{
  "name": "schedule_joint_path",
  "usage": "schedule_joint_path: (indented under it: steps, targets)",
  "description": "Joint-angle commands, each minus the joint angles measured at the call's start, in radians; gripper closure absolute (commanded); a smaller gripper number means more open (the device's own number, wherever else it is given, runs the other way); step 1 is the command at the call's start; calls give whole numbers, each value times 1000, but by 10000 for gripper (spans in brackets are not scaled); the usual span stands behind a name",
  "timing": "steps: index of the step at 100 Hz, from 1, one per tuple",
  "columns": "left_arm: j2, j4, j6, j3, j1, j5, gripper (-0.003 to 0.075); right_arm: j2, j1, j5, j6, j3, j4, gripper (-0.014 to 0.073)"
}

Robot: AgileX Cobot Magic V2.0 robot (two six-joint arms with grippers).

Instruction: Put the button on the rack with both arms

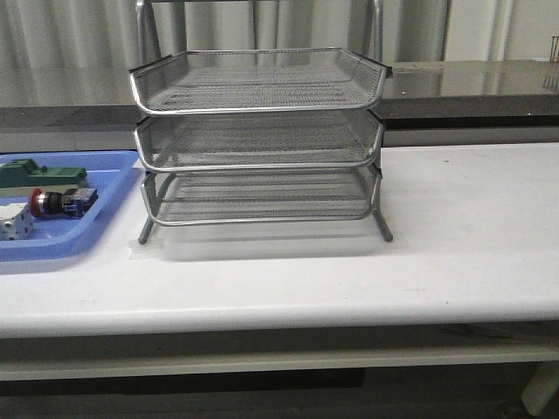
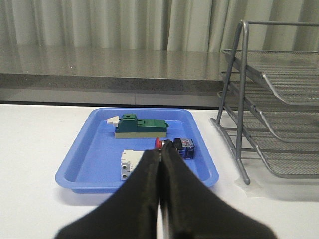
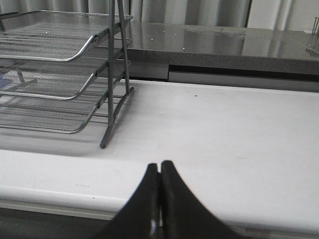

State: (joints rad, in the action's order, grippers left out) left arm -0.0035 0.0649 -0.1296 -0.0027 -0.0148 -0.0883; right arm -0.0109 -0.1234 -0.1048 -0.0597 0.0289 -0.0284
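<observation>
Button (image 1: 59,202) lying in blue tray (image 1: 105,229); rack (image 1: 258,140) standing beside it on table (image 1: 454,236).
Left gripper (image 2: 161,149) and right gripper (image 3: 159,167) both hovering, fingers pressing together, gripping nothing.

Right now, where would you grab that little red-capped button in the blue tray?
Probably around the button's dark cylindrical middle, coming from above. It lies on its side in the blue tray, red cap one way, blue block the other, with free space on both sides.
</observation>
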Motion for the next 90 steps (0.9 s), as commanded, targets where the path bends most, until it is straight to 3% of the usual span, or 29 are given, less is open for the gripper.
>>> schedule_joint_path:
  steps: [1, 70, 90]
  targets:
    - [-32, -8, -3, 55, -4, 80, 741, -20, 4, 77, 1, -20, 8, 655]
    - [-32, -8, -3, 55, -4, 80, 741, -20, 4, 77, 1, -20, 8, 655]
    - [-32, -8, -3, 55, -4, 80, 741, -20, 4, 211, 32, -24, -45, 655]
